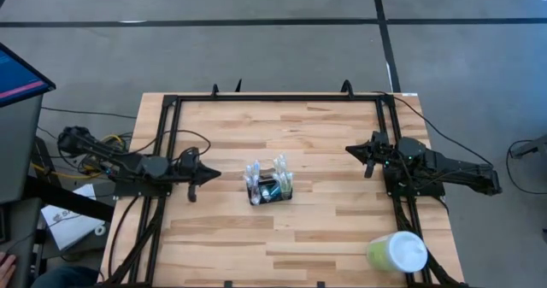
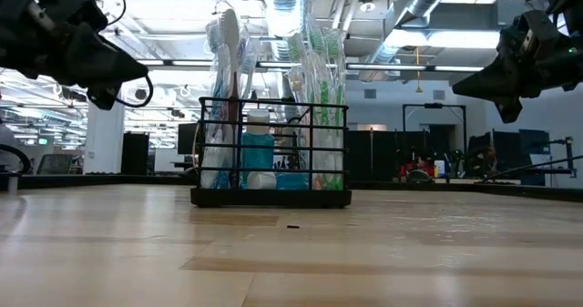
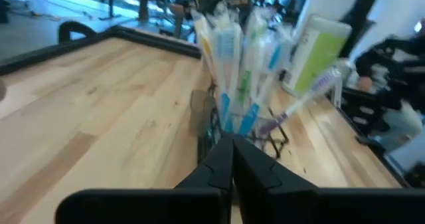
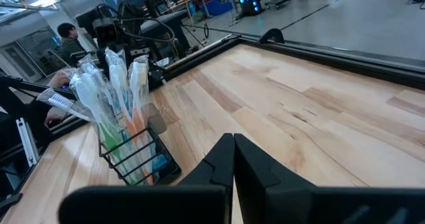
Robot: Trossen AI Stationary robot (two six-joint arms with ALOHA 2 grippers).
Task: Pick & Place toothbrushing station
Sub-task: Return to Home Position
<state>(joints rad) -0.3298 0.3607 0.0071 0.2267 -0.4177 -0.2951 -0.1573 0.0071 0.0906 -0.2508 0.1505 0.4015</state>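
The toothbrushing station (image 1: 270, 188) stands between the two grippers, in front of each fingertip and well apart from both. The wrapped toothbrushes (image 2: 230, 70) stand upright in it. The left gripper (image 1: 214, 174) and the right gripper (image 1: 349, 149) hang above the table with fingers pressed together and empty. In my judgement there is nothing more to carry, so the arms keep away from the station.

**Open bench around one central obstacle**

The wire toothbrushing station (image 1: 270, 187), packed with upright toothbrushes (image 2: 228, 79), stands mid-bench (image 1: 325, 228) between the two arms. Bare wood lies on every side of it. The left gripper (image 1: 212, 174), fingers together, hangs near its left side. The right gripper (image 1: 350, 149), also closed, is farther off. A pale green lidded cup (image 1: 397, 252) sits at the high view's lower right corner, well apart.
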